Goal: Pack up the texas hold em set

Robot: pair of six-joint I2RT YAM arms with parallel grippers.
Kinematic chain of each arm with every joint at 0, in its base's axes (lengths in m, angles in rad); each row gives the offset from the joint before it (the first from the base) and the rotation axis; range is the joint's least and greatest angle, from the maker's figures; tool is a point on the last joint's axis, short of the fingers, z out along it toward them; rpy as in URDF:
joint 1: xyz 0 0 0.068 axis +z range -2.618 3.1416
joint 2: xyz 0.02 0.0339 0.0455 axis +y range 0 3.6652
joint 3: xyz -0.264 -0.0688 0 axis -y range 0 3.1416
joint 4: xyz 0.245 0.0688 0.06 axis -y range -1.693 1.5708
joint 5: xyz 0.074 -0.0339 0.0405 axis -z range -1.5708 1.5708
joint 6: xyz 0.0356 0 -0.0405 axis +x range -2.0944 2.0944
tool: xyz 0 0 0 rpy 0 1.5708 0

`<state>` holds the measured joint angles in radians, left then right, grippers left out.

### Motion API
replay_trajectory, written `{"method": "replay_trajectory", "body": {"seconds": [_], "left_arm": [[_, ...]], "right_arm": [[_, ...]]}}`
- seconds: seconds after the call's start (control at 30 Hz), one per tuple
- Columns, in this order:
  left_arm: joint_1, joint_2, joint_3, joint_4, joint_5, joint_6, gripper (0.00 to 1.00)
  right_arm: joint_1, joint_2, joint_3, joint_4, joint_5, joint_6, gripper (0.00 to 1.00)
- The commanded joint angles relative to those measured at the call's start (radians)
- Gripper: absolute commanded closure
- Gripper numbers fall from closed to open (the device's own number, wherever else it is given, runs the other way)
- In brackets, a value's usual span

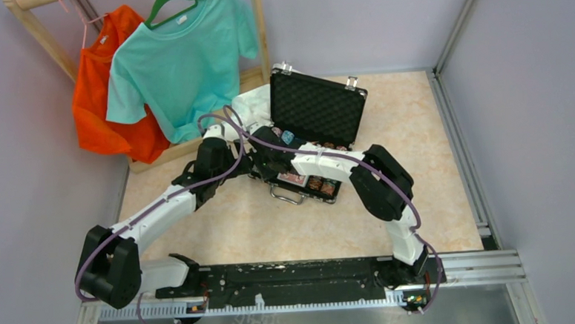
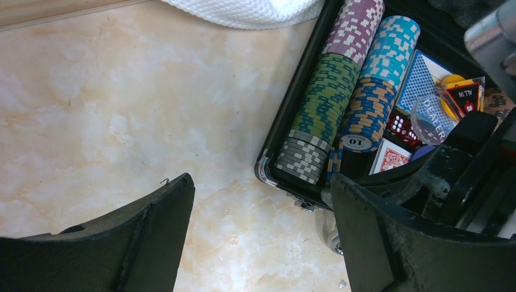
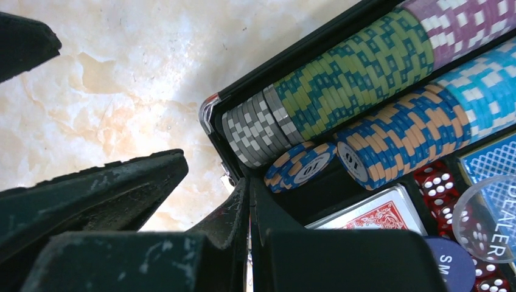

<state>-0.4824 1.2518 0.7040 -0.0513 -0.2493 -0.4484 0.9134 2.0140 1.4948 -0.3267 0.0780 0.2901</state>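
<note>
Left claw [image 2: 258, 188]: spread, either side of case [image 2: 292, 115] corner.
Right claw [image 3: 248, 207]: pressed together, tip beside loose chips [image 3: 310, 165].
Case: open, lid [image 1: 315, 108] raised.

Left gripper [image 2: 258, 188] agape, right gripper [image 3: 249, 185] seemingly closed.

Seen from above and behind, the arms [image 1: 168, 205] reach over the whole worktop [image 1: 258, 223] toward the open case [image 1: 319, 108]. Both wrist cameras look down from close over one corner of the case, sharing its rows of chips [image 2: 325, 97].
</note>
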Motion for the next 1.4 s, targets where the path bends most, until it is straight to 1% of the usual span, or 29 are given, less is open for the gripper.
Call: {"method": "replay_trajectory", "body": {"seconds": [0.0,0.2,0.5,0.83,1.0,1.13,1.23,1.37], "left_arm": [[0.003,-0.014,-0.009,0.008,0.007,0.008,0.12],[0.004,-0.014,-0.011,0.009,0.005,0.009,0.12],[0.003,-0.01,-0.013,0.013,0.007,0.011,0.12],[0.004,-0.005,-0.018,0.02,0.006,0.011,0.12],[0.004,-0.01,-0.021,0.039,0.016,0.011,0.12],[0.005,-0.023,-0.015,0.043,0.028,0.005,0.12],[0.005,-0.023,-0.001,0.042,0.045,-0.01,0.12],[0.004,-0.022,0.024,0.044,0.089,-0.011,0.12]], "right_arm": [[-0.002,0.029,-0.012,0.042,0.003,-0.013,1.0],[-0.022,0.036,-0.015,0.038,0.001,-0.011,1.0],[-0.076,-0.018,-0.062,0.028,0.028,-0.018,1.0],[-0.098,-0.057,-0.045,0.024,0.004,-0.031,1.0],[-0.097,-0.166,-0.074,0.049,-0.043,-0.026,1.0],[-0.108,-0.293,-0.079,0.039,-0.022,-0.042,1.0],[-0.162,-0.369,-0.038,0.0,-0.012,-0.06,1.0],[-0.297,-0.44,0.055,-0.028,-0.006,-0.078,0.99]]}}
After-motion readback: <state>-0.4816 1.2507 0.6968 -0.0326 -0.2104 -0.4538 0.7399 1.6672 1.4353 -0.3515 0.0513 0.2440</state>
